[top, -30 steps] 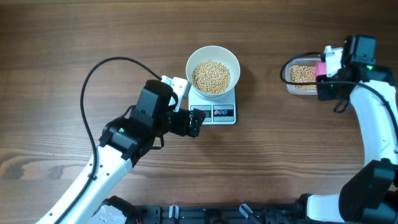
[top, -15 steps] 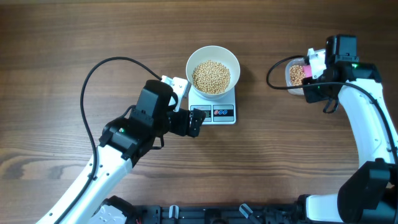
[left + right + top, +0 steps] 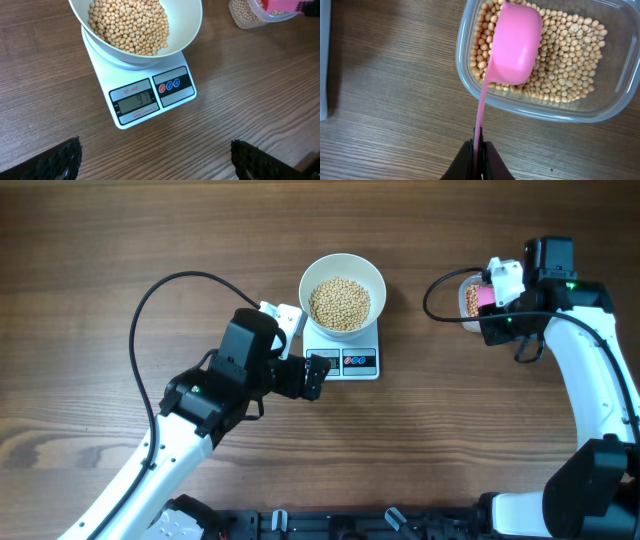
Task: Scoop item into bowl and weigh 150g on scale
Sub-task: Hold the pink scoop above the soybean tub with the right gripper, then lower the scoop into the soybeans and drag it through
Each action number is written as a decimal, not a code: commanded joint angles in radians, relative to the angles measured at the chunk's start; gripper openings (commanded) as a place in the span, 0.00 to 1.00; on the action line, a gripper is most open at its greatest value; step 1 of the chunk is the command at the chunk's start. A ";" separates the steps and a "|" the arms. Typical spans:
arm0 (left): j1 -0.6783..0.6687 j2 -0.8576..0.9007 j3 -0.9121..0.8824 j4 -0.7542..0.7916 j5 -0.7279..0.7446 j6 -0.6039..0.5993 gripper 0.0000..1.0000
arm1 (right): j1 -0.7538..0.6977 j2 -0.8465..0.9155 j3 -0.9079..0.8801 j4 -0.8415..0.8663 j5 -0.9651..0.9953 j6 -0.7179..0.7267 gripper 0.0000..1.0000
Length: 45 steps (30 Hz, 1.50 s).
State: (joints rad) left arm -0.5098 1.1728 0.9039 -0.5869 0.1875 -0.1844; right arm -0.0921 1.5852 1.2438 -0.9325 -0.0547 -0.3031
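The white bowl stands on the scale, part-filled with tan beans. In the left wrist view the bowl and its beans sit above the scale's lit display. My left gripper is open, raised at the scale's front-left edge, and its gripper holds nothing. My right gripper is shut on the thin handle of a pink scoop. The scoop hangs over the beans in the clear tub. Its rounded back faces the camera, so its inside is hidden.
The clear tub sits at the right, a hand's width from the scale, mostly covered by my right gripper. A black cable loops over the table left of the bowl. Bare wood lies between scale and tub.
My right arm has swung left with the pink scoop, and now covers most of the tub from above. The left arm, bowl and scale have not moved.
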 commanded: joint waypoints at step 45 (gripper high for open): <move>-0.004 0.002 -0.001 0.000 -0.006 0.019 1.00 | -0.475 0.106 -0.008 0.004 -0.761 0.148 0.04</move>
State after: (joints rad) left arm -0.5098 1.1728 0.9039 -0.5869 0.1875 -0.1844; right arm -0.5457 1.6840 1.2438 -0.9348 -0.6834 -0.1570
